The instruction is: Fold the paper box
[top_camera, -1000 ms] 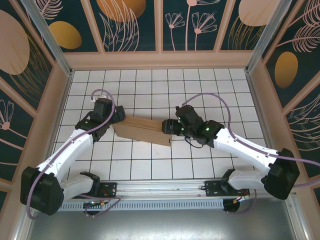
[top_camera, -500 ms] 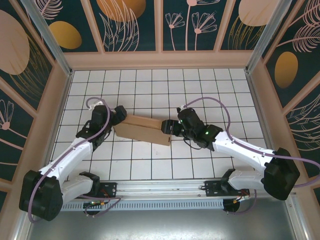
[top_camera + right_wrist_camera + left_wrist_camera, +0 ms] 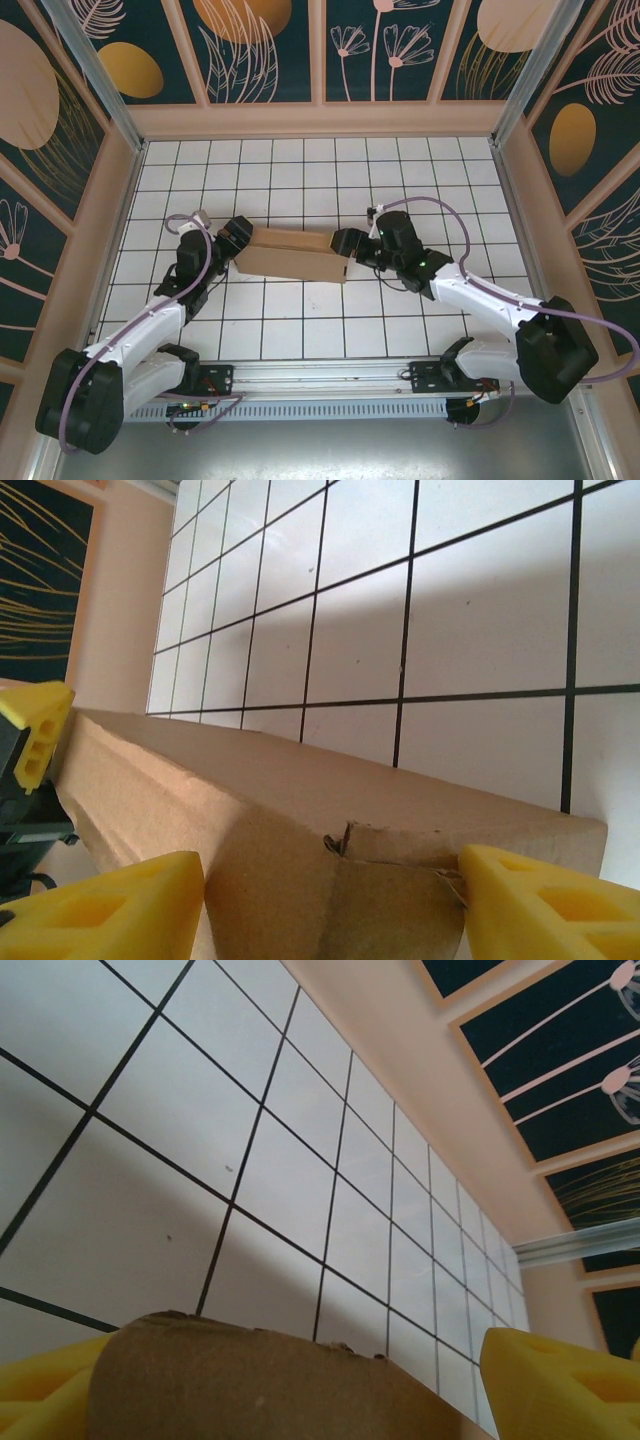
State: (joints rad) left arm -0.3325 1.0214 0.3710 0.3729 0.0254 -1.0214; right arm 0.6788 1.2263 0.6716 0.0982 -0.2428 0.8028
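1. Most of the folding is looking done: the paper box (image 3: pixel 295 255) is up in the air over the middle of the white tiled table (image 3: pixel 300 160) as a long, boxy shape.
2. One end flap, seen from the right wrist, is showing a small gap at its corner. Pressing the ends shut is probably what is left.
3. The box's long side is running left to right, from one arm to the other, slanting only a little.
4. The left gripper (image 3: pixel 240 242) is holding its jaws spread around the left end, not pinching it.
5. The right gripper (image 3: pixel 347 250) is hugging the other end closely. Whether it is squeezing is not clear.
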